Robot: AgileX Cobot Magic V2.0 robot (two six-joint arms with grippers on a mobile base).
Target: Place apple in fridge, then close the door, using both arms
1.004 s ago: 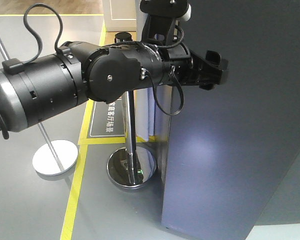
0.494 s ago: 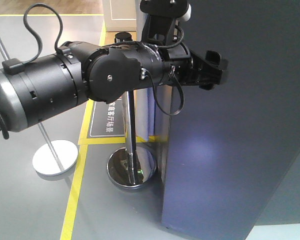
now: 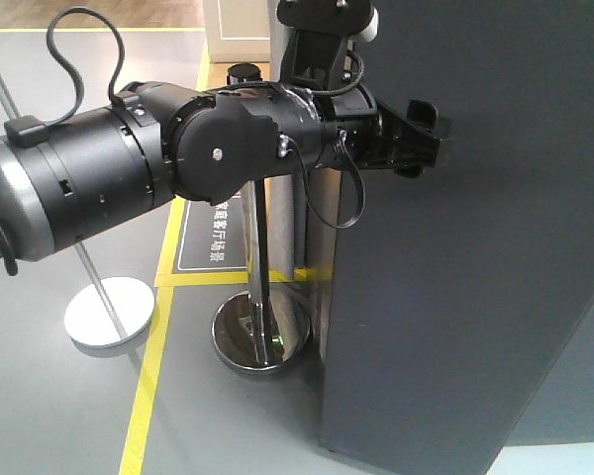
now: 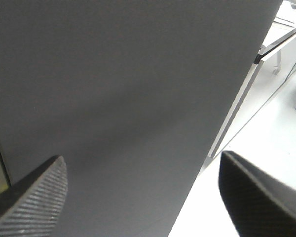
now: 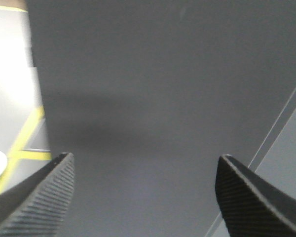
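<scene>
Grey door (image 3: 455, 297) fills both wrist views, hiding fridge interior and apple.

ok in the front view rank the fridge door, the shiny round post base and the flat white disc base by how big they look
1. The door, by far the largest.
2. The shiny post base and the white disc base look close in size; the shiny one sits partly behind the door, so I won't rank them.

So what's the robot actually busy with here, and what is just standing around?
Part of the job:
- door, dark grey
- the fingers of one arm at the door's face, spread wide

Just standing around:
- chrome post on round base
- white-based post
- yellow floor line
- floor sign

No apple in view.
</scene>
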